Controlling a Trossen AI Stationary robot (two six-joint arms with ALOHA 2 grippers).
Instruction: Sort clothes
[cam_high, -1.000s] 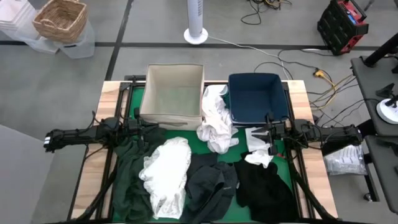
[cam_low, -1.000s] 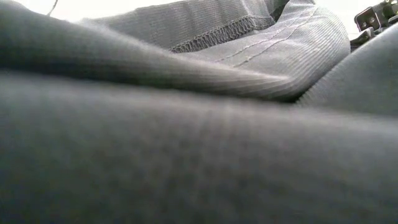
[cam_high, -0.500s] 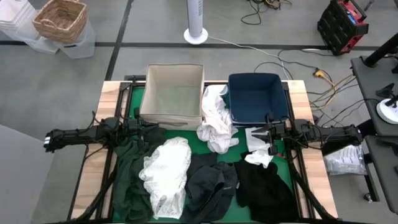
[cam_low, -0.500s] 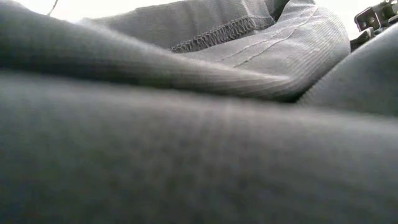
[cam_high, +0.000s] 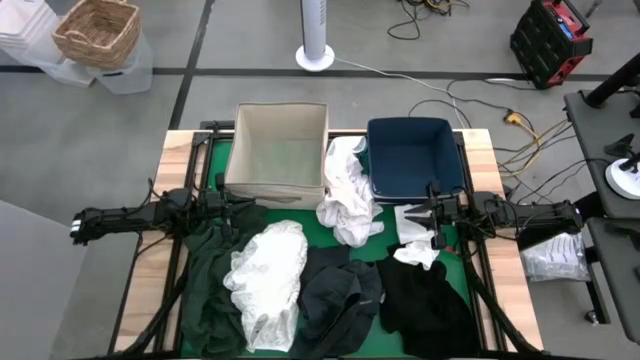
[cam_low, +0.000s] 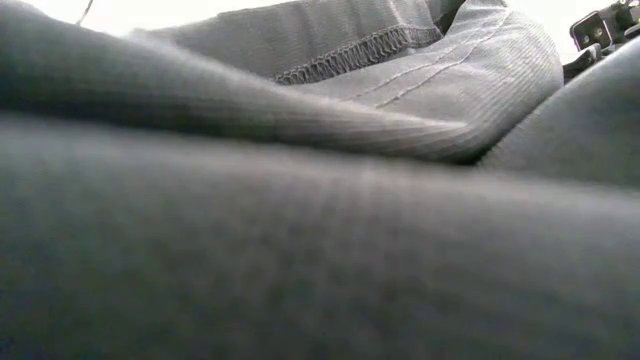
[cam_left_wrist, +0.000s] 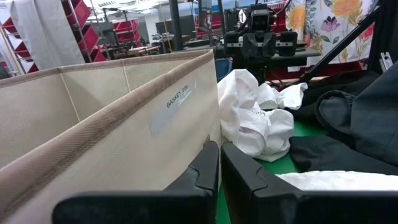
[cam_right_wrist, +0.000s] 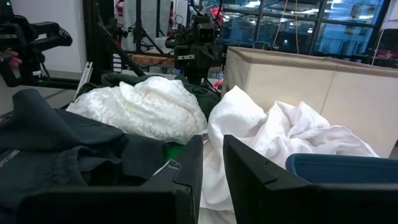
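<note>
The clothes lie spread over the green mat. A crumpled white garment (cam_high: 347, 195) lies between the beige fabric box (cam_high: 278, 150) and the navy bin (cam_high: 415, 155). A lacy white one (cam_high: 265, 280) rests on a dark green one (cam_high: 205, 285). Two black garments (cam_high: 340, 295) (cam_high: 430, 300) lie at the near edge, and small white pieces (cam_high: 418, 252) lie under my right arm. My left gripper (cam_left_wrist: 220, 163) is shut and level beside the box's near wall. My right gripper (cam_right_wrist: 212, 155) stands level near the navy bin, its fingers a narrow gap apart with nothing between them.
Dark grey cloth (cam_low: 300, 200) lies right against the low camera and fills its view. The two bins stand side by side at the table's far edge. A wicker basket (cam_high: 97, 30), a fan base (cam_high: 315, 55) and cables are on the floor beyond the table.
</note>
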